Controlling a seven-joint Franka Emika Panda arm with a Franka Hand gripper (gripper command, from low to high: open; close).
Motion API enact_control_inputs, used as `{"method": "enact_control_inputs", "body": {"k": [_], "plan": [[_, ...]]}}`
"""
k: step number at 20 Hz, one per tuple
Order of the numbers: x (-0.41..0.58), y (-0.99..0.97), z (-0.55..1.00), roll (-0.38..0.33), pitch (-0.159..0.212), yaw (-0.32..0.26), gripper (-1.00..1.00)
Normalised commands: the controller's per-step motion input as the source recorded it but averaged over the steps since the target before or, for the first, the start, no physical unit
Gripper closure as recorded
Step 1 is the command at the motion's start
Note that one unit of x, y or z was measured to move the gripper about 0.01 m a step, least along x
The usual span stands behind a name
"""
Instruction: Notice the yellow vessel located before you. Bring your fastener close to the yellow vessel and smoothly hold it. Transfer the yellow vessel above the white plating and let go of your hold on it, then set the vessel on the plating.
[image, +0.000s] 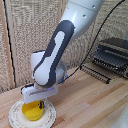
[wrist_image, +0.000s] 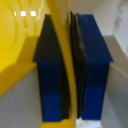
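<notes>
The small yellow bowl (image: 33, 112) is over the middle of the large white plate (image: 16, 116) at the lower part of the exterior view's left. I cannot tell whether it rests on the plate or hangs just above it. My gripper (image: 36, 102) comes down from above and is shut on the bowl's rim. In the wrist view the dark, blue-tipped fingers (wrist_image: 94, 65) pinch the thin yellow wall (wrist_image: 64, 60) between them, and the bowl's yellow inside (wrist_image: 17, 35) fills one side.
The plate lies on a light wooden table (image: 90, 102). A dark metal rack-like appliance (image: 112, 55) stands at the back on the exterior view's right, with a black cable running past it. Wooden panels stand behind.
</notes>
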Motion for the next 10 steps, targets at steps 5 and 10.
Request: {"method": "enact_control_inputs", "body": {"k": [5, 10], "plan": [[0.221, -0.01, 0.27, 0.018, 0.002, 0.056, -1.0], [0.322, -0.03, 0.6, 0.01, 0.014, 0.012, -1.0]]}}
